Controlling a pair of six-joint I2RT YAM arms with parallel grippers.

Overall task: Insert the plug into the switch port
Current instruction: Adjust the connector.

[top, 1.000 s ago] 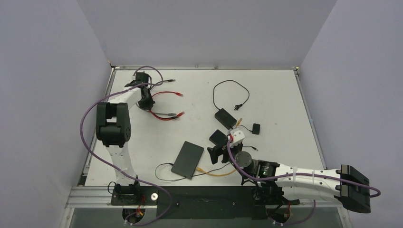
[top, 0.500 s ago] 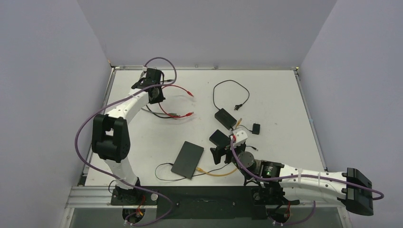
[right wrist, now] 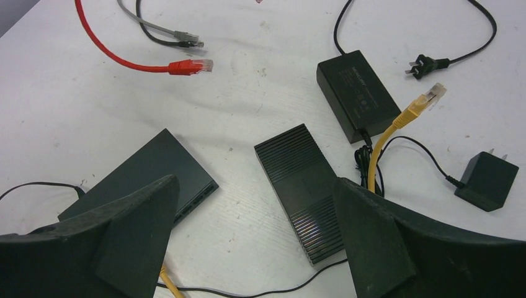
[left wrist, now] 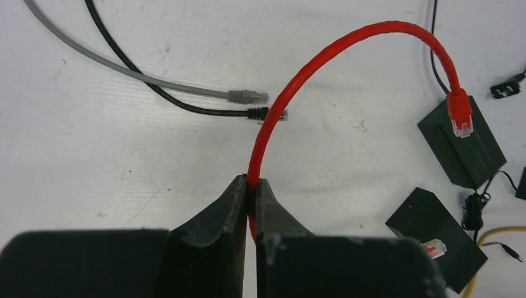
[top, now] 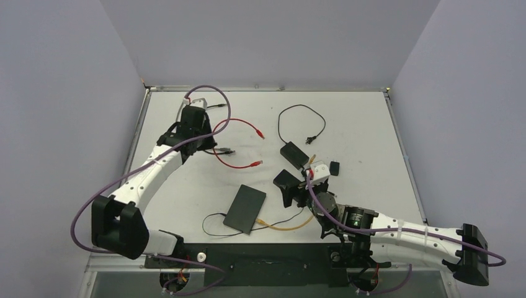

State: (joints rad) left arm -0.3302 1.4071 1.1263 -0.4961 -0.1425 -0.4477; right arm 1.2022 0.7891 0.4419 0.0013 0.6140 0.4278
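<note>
Left wrist view: the left hand (left wrist: 251,197) is closed tight on a red cable (left wrist: 291,81), which arches up and to the right from between the fingers. One red plug (left wrist: 434,248) shows at the lower right, in front of a ribbed black box (left wrist: 422,217). The second red plug (left wrist: 459,113) hangs over a black power brick (left wrist: 471,152). A grey cable (left wrist: 155,82) and a black cable (left wrist: 186,105) lie on the white bench (left wrist: 93,161) just left of the red arch.

Right wrist view: the right hand (right wrist: 253,186) is spread wide, gripping nothing. The ribbed black box sits between its fingers. The switch (right wrist: 146,174), a flat dark slab with ports along one edge, lies just left, partly behind the left finger. The red plug hangs above the bench well beyond the switch, apart from it. A yellow plug (right wrist: 429,96) sticks up beside the power brick, and a small wall adapter (right wrist: 487,180) lies to the right.

Top view: the left hand is at the far left of the bench, and the red plug hangs between it and the switch, which is near the front edge.
</note>
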